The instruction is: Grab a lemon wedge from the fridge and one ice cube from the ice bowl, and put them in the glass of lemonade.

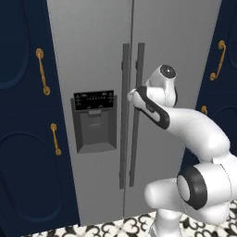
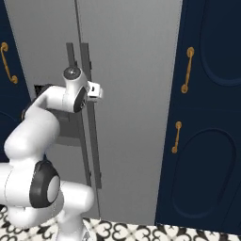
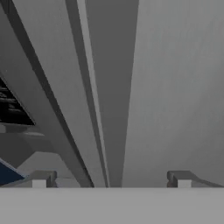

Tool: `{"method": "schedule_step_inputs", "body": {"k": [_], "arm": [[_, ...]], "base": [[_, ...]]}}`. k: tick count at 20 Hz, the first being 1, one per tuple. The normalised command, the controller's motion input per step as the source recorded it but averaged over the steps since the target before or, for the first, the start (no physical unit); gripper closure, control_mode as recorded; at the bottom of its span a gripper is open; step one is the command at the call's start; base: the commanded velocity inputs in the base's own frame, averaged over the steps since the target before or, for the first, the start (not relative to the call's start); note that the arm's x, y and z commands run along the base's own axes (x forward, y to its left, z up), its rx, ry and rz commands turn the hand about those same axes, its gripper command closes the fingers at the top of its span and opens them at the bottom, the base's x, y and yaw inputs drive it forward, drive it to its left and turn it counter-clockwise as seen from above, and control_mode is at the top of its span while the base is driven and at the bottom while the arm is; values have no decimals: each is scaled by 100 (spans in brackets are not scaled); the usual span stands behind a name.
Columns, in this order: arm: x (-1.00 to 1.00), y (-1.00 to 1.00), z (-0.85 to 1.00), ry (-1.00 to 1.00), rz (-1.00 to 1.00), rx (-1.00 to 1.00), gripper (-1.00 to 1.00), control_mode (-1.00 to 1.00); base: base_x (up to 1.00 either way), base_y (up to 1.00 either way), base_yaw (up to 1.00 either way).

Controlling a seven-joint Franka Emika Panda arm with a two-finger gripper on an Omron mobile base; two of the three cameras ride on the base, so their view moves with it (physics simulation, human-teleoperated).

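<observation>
End effector spread wide, facing closed fridge, right door's handle between fingers.

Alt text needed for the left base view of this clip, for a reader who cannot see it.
A tall grey fridge with both doors shut stands between navy cabinets with brass handles, and the white arm reaches its hand up to the long dark door handles at the centre seam. A dark dispenser panel sits in the left door, and patterned floor tiles show below.

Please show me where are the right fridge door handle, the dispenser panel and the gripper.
right fridge door handle [image 1: 137,139]: left base view, on its lower bar.
dispenser panel [image 1: 94,100]: left base view, on the dark control strip.
gripper [image 3: 111,180]: hand view, midway between its open fingertips.
</observation>
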Motion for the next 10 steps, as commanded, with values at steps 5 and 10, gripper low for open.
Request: {"method": "schedule_step_inputs", "body": {"k": [5, 10], "arm": [[59, 0, -23, -13, 0, -1, -100, -100], [57, 0, -5, -11, 0, 0, -100, -100]], "base": [[0, 0, 0], [0, 0, 0]]}}
